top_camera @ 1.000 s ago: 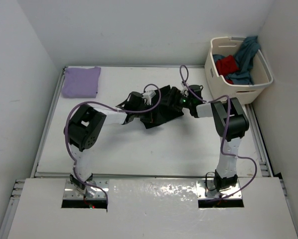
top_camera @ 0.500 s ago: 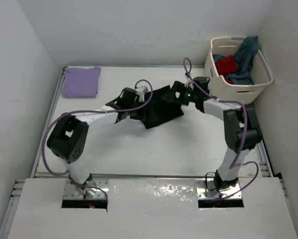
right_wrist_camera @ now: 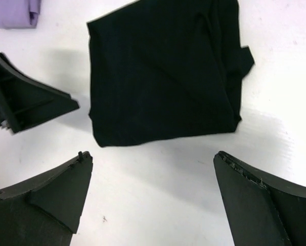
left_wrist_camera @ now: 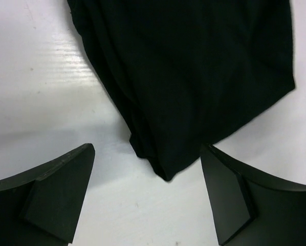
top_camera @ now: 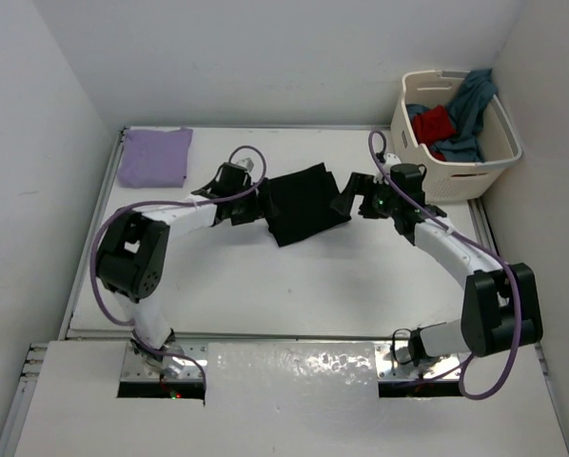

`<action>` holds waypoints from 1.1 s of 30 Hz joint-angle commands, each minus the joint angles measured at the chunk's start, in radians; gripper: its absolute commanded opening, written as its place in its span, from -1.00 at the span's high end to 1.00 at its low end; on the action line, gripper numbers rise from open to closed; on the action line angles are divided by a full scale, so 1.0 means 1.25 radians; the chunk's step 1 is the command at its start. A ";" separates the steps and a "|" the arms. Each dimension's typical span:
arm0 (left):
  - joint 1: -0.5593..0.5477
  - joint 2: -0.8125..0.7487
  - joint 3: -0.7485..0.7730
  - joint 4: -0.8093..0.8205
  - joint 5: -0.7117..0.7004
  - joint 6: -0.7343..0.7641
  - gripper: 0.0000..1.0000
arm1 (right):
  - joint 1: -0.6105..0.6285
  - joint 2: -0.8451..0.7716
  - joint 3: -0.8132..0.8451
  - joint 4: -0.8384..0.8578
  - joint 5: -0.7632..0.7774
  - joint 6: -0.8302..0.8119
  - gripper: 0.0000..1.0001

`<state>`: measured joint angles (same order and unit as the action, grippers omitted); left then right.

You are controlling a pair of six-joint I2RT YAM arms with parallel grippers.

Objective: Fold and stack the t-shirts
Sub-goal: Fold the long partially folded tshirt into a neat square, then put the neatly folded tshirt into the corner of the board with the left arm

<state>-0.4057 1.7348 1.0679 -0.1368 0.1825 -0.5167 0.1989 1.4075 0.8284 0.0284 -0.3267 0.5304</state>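
The black t-shirt (top_camera: 304,202) lies folded in a rough square at the middle of the table, also in the left wrist view (left_wrist_camera: 194,72) and the right wrist view (right_wrist_camera: 163,72). My left gripper (top_camera: 249,202) is open and empty just left of it, not touching. My right gripper (top_camera: 346,200) is open and empty just right of it. The lavender t-shirt (top_camera: 155,156) lies folded at the far left corner; its edge shows in the right wrist view (right_wrist_camera: 15,13). The red t-shirt (top_camera: 434,125) and the teal t-shirt (top_camera: 468,107) lie in the basket.
The cream laundry basket (top_camera: 413,164) stands at the far right corner, close behind my right arm. White walls close the table at the back and both sides. My left gripper's finger (right_wrist_camera: 30,102) shows in the right wrist view.
Both grippers have let go of the black t-shirt and drawn back, the left one to the left and the right one to the right. The shirt now lies flatter and squarer.
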 commanded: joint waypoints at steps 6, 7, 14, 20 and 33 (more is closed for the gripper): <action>0.002 0.155 0.088 0.061 0.004 -0.062 -0.39 | -0.001 -0.071 -0.012 -0.018 0.043 -0.041 -0.98; -0.003 0.179 0.093 0.065 0.009 -0.062 -0.39 | -0.001 -0.073 -0.016 -0.020 0.051 -0.044 -0.98; -0.023 0.261 0.159 0.076 0.007 -0.043 0.17 | -0.001 -0.075 -0.025 -0.047 0.074 -0.064 -0.98; -0.017 0.320 0.257 0.017 -0.034 0.009 1.00 | -0.001 -0.087 -0.040 -0.053 0.069 -0.073 -0.98; 0.057 0.284 0.503 -0.219 -0.033 0.521 1.00 | -0.001 -0.111 -0.047 -0.129 0.118 -0.180 -0.98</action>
<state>-0.3759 2.1250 1.6310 -0.3252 0.1673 -0.0769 0.1989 1.3006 0.7765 -0.1219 -0.2131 0.3573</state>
